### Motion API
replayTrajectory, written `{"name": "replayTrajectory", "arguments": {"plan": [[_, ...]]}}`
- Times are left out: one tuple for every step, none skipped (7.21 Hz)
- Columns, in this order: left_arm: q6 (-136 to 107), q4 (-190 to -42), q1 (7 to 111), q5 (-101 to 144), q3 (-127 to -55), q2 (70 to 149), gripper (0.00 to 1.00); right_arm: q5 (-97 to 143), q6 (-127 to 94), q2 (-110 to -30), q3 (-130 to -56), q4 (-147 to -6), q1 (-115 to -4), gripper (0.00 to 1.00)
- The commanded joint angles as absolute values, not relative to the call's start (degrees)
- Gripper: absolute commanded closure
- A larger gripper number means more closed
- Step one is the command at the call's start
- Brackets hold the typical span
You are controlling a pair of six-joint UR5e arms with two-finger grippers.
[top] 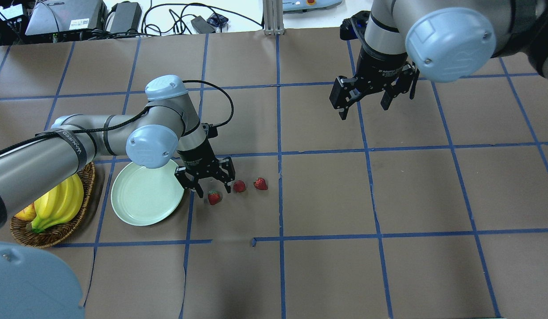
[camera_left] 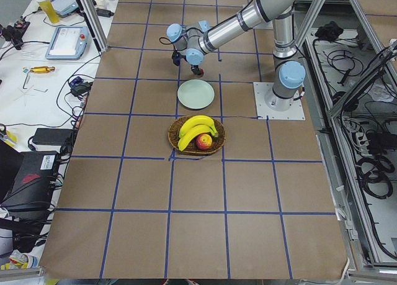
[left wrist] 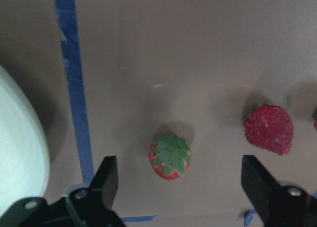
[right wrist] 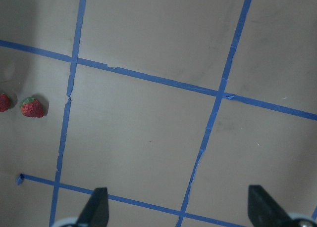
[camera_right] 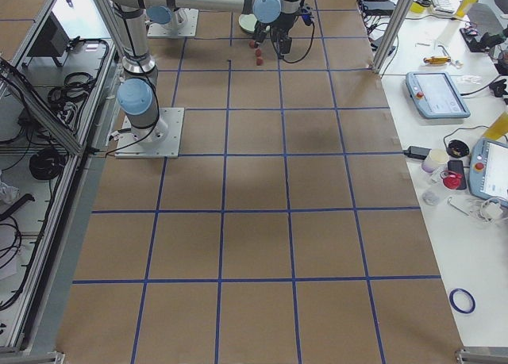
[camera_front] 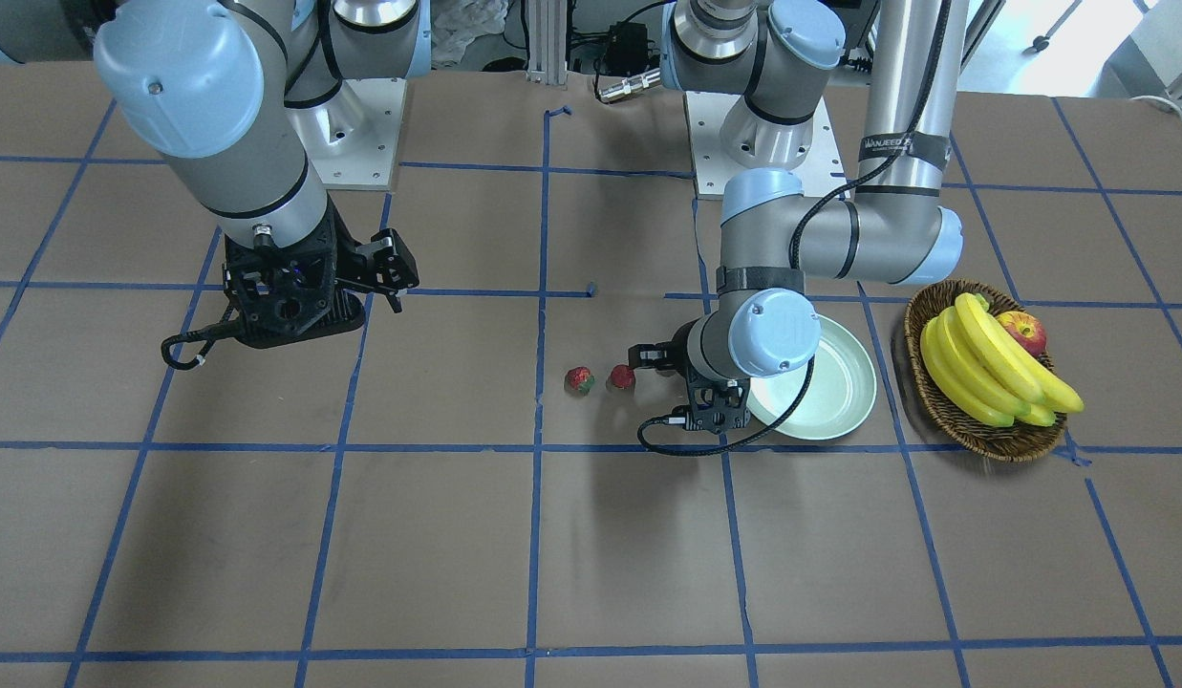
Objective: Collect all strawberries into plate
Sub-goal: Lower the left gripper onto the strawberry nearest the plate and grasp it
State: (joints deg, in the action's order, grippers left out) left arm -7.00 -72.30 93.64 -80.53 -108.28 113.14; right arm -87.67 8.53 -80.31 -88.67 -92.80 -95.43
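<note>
Three small red strawberries lie in a row on the brown table: the nearest (top: 214, 197), the middle one (top: 239, 186) and the far one (top: 260, 183). The pale green plate (top: 143, 201) is empty, just left of them. My left gripper (top: 213, 189) is open and hovers over the nearest strawberry (left wrist: 170, 157), its fingers on either side and not touching it. In the front view two strawberries (camera_front: 579, 380) (camera_front: 622, 377) show; the left wrist hides the third. My right gripper (top: 364, 108) is open and empty, high over the far right of the table.
A brown wicker basket (top: 81, 212) with bananas (top: 59, 201) and an apple (camera_front: 1022, 333) stands beside the plate, on the side away from the strawberries. Blue tape lines grid the table. The left arm's cable (camera_front: 686, 447) loops near the plate's rim.
</note>
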Motion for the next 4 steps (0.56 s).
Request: {"name": "replayTrajectory", "arguments": {"plan": [[-7.47, -72.94, 94.30, -81.03, -108.28, 114.08, 0.64, -87.54, 8.44, -80.24, -88.68, -92.81, -95.45, 0.00], [-7.21, -73.04, 94.22, -81.47, -108.28, 114.08, 0.96, -87.45, 8.44, -80.24, -88.68, -92.73, -95.45, 0.00], [-7.03, -73.04, 94.31, -83.65, -108.11, 114.08, 1.00, -87.54, 8.44, -80.24, -88.68, -92.72, -95.45, 0.00], [-6.77, -73.04, 94.22, -83.85, -107.58, 113.04, 1.00, -87.71, 8.52, -80.24, -88.77, -92.64, -95.45, 0.00]]}}
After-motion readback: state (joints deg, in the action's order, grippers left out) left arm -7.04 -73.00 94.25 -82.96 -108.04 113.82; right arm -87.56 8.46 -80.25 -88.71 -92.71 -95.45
